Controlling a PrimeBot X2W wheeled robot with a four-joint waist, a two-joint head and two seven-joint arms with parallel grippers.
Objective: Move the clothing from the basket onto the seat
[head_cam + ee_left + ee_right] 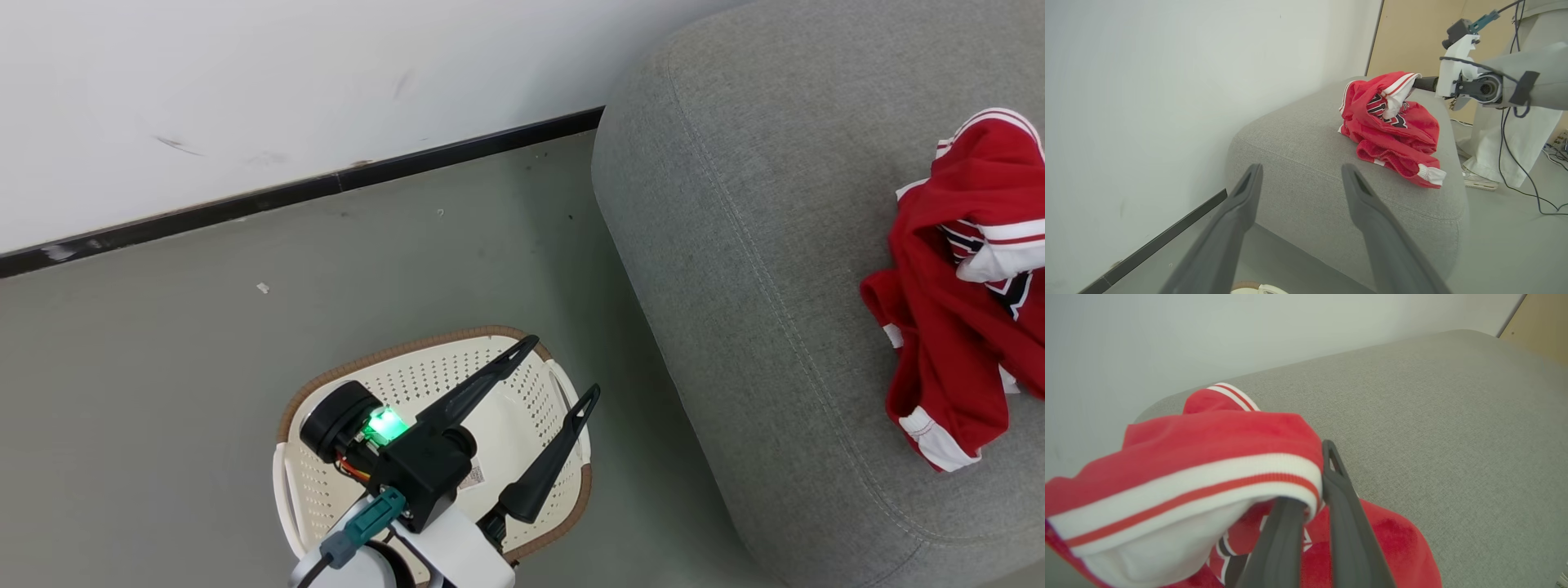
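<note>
Now, clothing [955,327]: soft red white-striped garments heaped on seat [735,245], hem [1188,486] lifted.
Right gripper [1312,486]: fingers pinched on hem; part wide, withdraw straight to avoid snagging.
Seat: large grey fabric sofa.
Basket [408,351]: cream perforated plastic, on floor [163,367] beside.
Left gripper [563,365]: fingers spread, empty, above basket.

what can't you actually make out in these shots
- Head view: the clothing runs off the right edge, so its full extent is unknown.
- Head view: the left gripper and its arm cover part of the floor of the basket.
- Left wrist view: the lettering is folded over and unreadable.
- Right wrist view: the white-banded hem hides one finger's end of the right gripper.
</note>
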